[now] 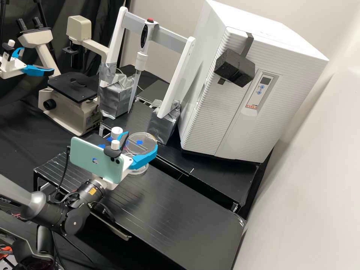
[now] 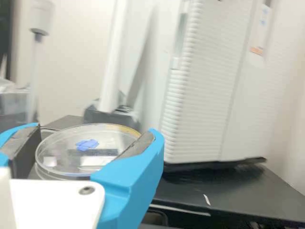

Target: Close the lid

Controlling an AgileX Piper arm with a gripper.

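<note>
High view: the gripper (image 1: 140, 140) held a clear petri dish lid (image 1: 145, 148) between its two bright blue fingers, which stood apart at opposite sides of its rim. The lid bore a blue mark (image 1: 140, 142) and was off the dish base (image 1: 138, 172), raised above it; the base sat on the black bench (image 1: 168, 210). Wrist view: the lid lay between the dark finger pads (image 2: 28, 148). A white-capped container (image 1: 116, 132) stood near the lid. Behind were a pipette (image 1: 140, 60), a microscope (image 1: 71, 108) and a white cabinet-type instrument (image 1: 221, 120).
</note>
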